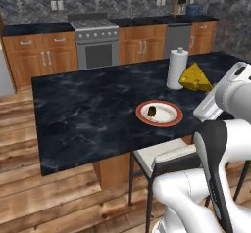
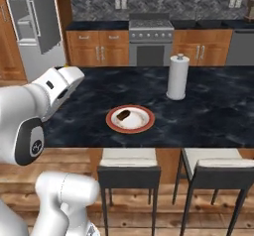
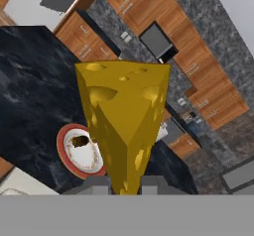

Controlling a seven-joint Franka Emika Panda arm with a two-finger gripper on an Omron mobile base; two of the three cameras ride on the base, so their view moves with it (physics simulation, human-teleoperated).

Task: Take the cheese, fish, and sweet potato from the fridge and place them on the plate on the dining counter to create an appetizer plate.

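Observation:
My gripper [image 3: 124, 183] is shut on the cheese [image 3: 124, 121], a yellow-orange wedge with round holes. The cheese [image 1: 196, 78] hangs above the black marbled dining counter [image 1: 88, 109], to the right of the plate and a little beyond it. The round white plate [image 1: 169, 114] with its red-brown rim lies near the counter's front edge. On it rests the sweet potato [image 1: 152, 111], a small dark brown lump. Plate [image 2: 139, 121] and sweet potato [image 2: 124, 114] also appear in the right base view, and plate [image 3: 87, 158] and sweet potato [image 3: 79, 141] in the hand view. The fridge [image 2: 30, 27] stands at the far left with its door open. The fish is out of view.
A white paper towel roll [image 1: 177, 69] stands upright on the counter just behind the cheese. Stools [image 2: 128, 165] are tucked under the counter's near edge. A stove [image 1: 95, 41] and wooden cabinets line the back wall.

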